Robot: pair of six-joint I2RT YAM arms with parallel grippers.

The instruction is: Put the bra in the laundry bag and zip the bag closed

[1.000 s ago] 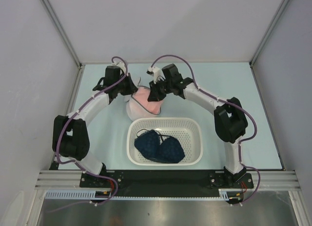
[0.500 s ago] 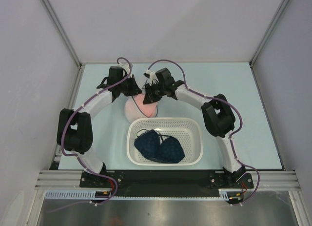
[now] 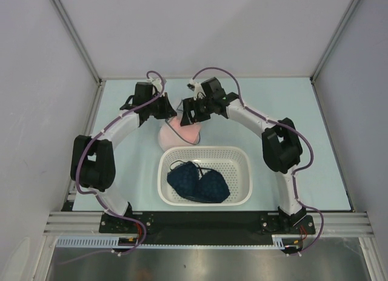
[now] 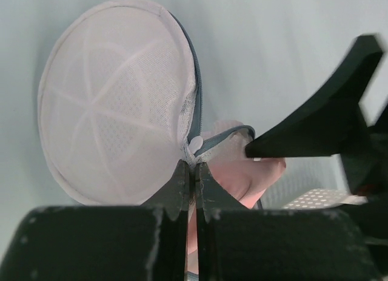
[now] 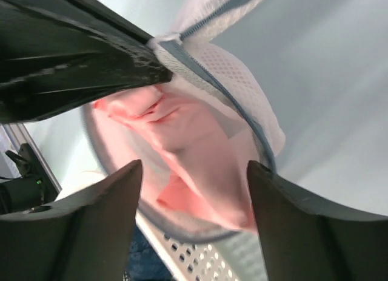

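Note:
A pink bra [image 3: 187, 130] lies inside the white mesh laundry bag [image 3: 165, 135], just behind the basket. The bag's round flap lid [image 4: 115, 105] stands open, and its grey zip rim [image 5: 212, 81] curves round the pink fabric [image 5: 188, 147]. My left gripper [image 4: 193, 165] is shut on the bag's rim where the lid joins it, and holds it up. My right gripper [image 5: 194, 172] hangs open right over the bag's mouth with the pink bra [image 4: 242, 178] below it and nothing between its fingers. It stands close to the left gripper [image 3: 171, 113].
A white perforated basket [image 3: 242, 165] stands in front of the bag and holds a dark blue bra [image 3: 199, 182]. Its rim [image 5: 200, 257] touches or nearly touches the bag. Grey walls close in the pale blue table on three sides.
My right gripper has opened wide and drawn back a little above the bag's mouth, leaving the pink bra in the bag. My left gripper has kept its hold on the rim.

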